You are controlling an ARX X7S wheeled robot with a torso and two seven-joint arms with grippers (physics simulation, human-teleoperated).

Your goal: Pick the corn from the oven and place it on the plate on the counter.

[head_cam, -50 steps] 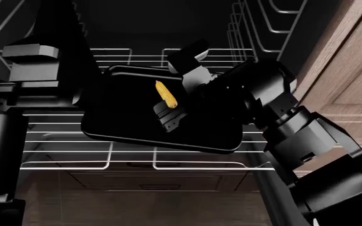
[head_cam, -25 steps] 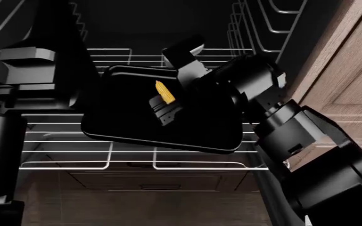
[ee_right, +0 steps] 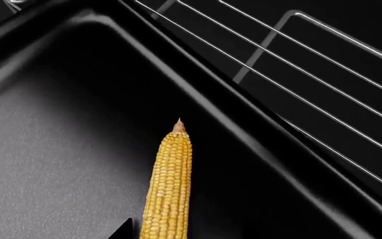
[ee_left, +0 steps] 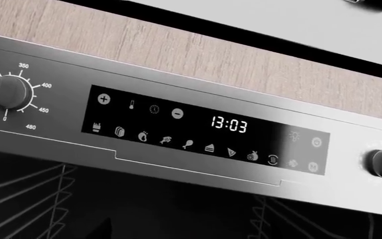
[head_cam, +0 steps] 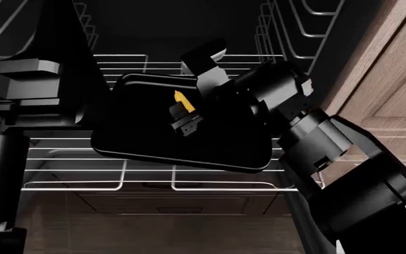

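The yellow corn (ee_right: 167,184) lies on a black baking tray (ee_right: 45,149) inside the oven (head_cam: 146,177). In the head view only the corn's (head_cam: 182,101) upper part shows. My right gripper (head_cam: 187,94) is open and straddles the cob, one finger beyond it and one finger (head_cam: 186,125) nearer. In the right wrist view a dark fingertip (ee_right: 123,231) shows just beside the cob, apart from it. My left arm (head_cam: 37,79) hangs at the oven's left, and its camera faces the oven's control panel (ee_left: 204,129). The plate and the counter are out of view.
The tray (head_cam: 154,145) rests on a silver wire rack (head_cam: 76,159) with side rails (head_cam: 274,32) on both walls. A brown wood cabinet side (head_cam: 386,79) stands at the right. Two knobs (ee_left: 8,92) flank the oven's display.
My right arm has pushed farther in and to the left, so its gripper now covers the lower half of the corn. The corn and tray have not moved.
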